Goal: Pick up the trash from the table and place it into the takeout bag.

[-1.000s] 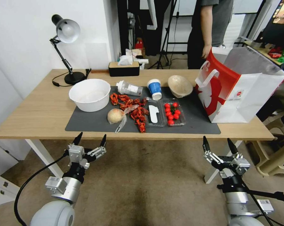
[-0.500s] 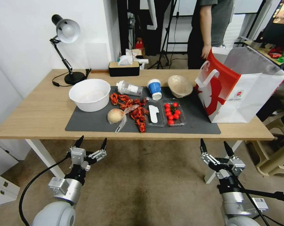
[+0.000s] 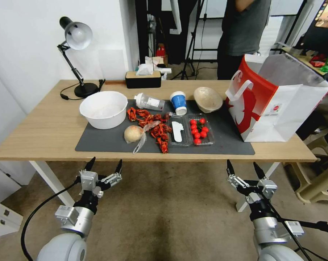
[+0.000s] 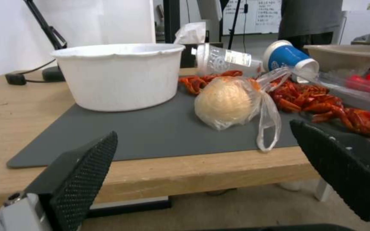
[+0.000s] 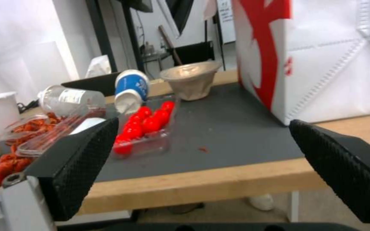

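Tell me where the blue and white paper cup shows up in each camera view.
Head view: blue-and-white paper cup at the mat's far edge, centre.
Left wrist view: cup upper right, behind the bagged lump.
Right wrist view: cup left of centre.
Shared landmark: the beige pulp bowl beside it.

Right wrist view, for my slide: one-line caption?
Open right gripper before the table, facing tomatoes and takeout bag.

Open right hand point(image 5: 202, 166) — tomatoes point(image 5: 144, 123), takeout bag point(image 5: 322, 61) beyond
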